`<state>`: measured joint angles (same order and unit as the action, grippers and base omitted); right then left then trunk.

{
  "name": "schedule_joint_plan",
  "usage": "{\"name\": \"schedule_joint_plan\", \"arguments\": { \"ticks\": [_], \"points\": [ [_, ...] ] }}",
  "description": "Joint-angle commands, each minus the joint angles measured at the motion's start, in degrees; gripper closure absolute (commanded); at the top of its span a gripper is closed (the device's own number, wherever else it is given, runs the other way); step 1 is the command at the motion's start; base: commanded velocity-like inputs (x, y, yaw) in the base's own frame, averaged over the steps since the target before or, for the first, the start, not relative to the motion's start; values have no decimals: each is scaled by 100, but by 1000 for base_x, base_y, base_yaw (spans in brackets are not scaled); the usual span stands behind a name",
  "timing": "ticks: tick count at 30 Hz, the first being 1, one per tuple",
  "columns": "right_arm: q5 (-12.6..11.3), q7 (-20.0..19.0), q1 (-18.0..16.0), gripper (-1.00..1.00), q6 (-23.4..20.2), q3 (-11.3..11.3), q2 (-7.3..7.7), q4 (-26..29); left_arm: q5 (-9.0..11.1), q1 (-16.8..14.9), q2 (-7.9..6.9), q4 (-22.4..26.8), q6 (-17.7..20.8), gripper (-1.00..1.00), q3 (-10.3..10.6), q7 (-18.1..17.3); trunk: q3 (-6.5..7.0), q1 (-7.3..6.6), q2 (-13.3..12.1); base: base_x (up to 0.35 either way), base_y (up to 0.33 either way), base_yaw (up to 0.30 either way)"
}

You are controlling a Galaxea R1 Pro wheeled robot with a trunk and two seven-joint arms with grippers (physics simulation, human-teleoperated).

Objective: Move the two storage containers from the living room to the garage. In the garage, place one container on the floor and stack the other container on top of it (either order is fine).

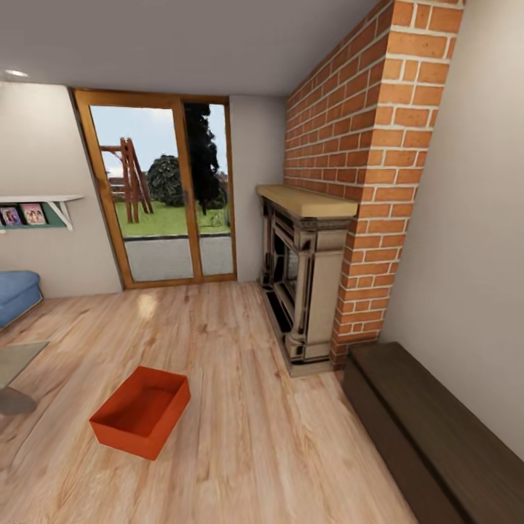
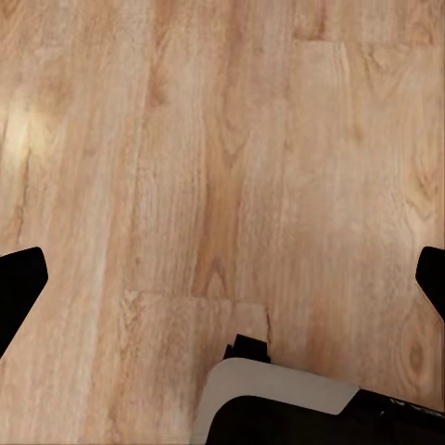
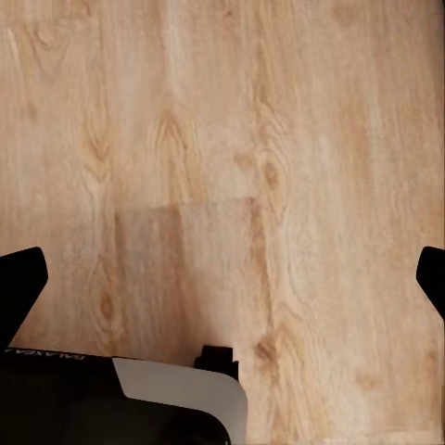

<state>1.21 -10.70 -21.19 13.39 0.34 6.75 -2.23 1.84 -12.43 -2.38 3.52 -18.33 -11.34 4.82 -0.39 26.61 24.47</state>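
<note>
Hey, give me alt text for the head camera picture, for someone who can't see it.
An orange-red lidless storage container sits empty on the light wood-plank floor of a living room. Behind it stand a wood-framed glass door onto a garden and a red brick fireplace, with a long dark brown bench chest along the right wall.

Light wood-plank floor (image 1: 240, 407): one orange-red storage container (image 1: 141, 411), open, lidless, resting flat; dark bench chest (image 1: 429, 429) alongside right wall.
</note>
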Motion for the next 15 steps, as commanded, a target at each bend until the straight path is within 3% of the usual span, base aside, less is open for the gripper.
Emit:
{"name": "schedule_joint_plan", "arguments": {
  "ticks": [1, 15],
  "points": [
    [11, -15, -7, -100, 41, 1, 2, -23, 18, -5, 0, -9, -22, -100, 2, 6, -4, 6, 5, 323, -156, 249],
    [11, -12, -7, -100, 44, 1, 2, -23, 18, -5, 1, -9, -22, -100, 3, 10, -4, 6, 5, 314, -179, 249]
  ]
}}
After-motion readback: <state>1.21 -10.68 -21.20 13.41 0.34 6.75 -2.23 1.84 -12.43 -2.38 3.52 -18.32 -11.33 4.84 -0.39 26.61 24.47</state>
